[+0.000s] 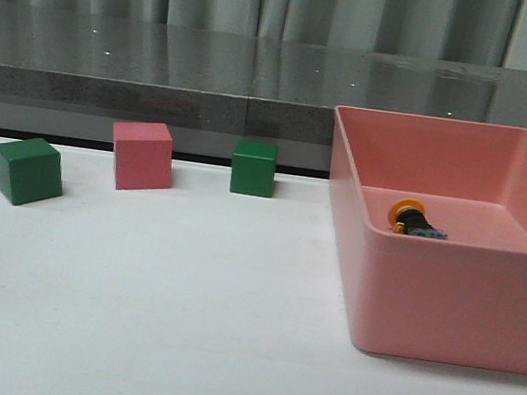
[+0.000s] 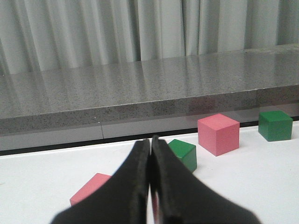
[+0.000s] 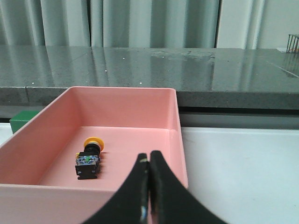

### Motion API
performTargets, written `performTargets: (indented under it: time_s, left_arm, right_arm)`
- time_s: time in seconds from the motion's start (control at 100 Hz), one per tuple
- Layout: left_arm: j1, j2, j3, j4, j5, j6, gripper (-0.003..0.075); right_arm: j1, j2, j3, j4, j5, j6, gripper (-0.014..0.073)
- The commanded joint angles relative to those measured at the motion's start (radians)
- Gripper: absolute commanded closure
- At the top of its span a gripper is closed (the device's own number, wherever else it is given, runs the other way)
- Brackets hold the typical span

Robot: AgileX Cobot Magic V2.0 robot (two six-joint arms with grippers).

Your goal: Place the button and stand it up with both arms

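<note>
Both grippers sit with their black fingers pressed flat together, nothing between them. The left gripper [image 2: 150, 186] shows only in its own wrist camera, and likewise the right gripper [image 3: 148, 191]; the front camera catches neither arm at all.

Past the left fingers, the wrist view picks up a flat pink block [image 2: 89, 188] lying just beside them on the white table [image 1: 177, 323], a piece the front camera does not show. Beyond it stand a green cube [image 2: 183, 153], a pink cube [image 2: 218, 134] and a second green cube [image 2: 275, 125], in front of a grey stone ledge [image 2: 140, 93] and pale curtains [image 2: 140, 28].

Past the right fingers lies the pink bin [image 3: 174, 140], and inside it, on the floor, the button [image 3: 89, 156]. It is on its side, not standing. Its long axis runs away from the right wrist camera, yellow cap at the far end and black body with the clear base nearer. From the front the button [image 1: 415, 220] lies crosswise, cap toward the left, and the near wall of the bin hides its lower edge.
</note>
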Motion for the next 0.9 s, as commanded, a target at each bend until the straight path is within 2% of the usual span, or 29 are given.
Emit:
performTargets:
  time_s: [0.0, 0.26, 0.41, 0.62, 0.76, 0.89]
  left_arm:
    - [0.0, -0.031, 0.044, -0.008, -0.076, -0.009, 0.074]
    - [0.0, -0.031, 0.044, -0.008, -0.076, -0.009, 0.074]
    - [0.0, -0.031, 0.044, -0.008, -0.076, -0.009, 0.074]
    - [0.0, -0.031, 0.044, -0.008, -0.076, -0.009, 0.074]
    - [0.0, -0.031, 0.044, -0.008, -0.076, -0.009, 0.074]
    - [0.0, -0.031, 0.044, -0.008, -0.076, -0.009, 0.074]
  right_arm:
    - [-0.007, -0.023, -0.016, 0.004, -0.084, -0.006, 0.0664]
    - [-0.007, -0.023, -0.016, 0.005, -0.088, -0.006, 0.0664]
    - [-0.007, -0.021, -0.032, 0.01, -0.178, 0.015, 0.0664]
    - [-0.007, 0.068, -0.282, 0.01, 0.05, 0.046, 0.0664]
    - [-0.007, 0.238, -0.512, 0.015, 0.21, 0.046, 0.0664]
    - [-0.007, 0.444, -0.691, 0.12, 0.295, 0.046, 0.0664]
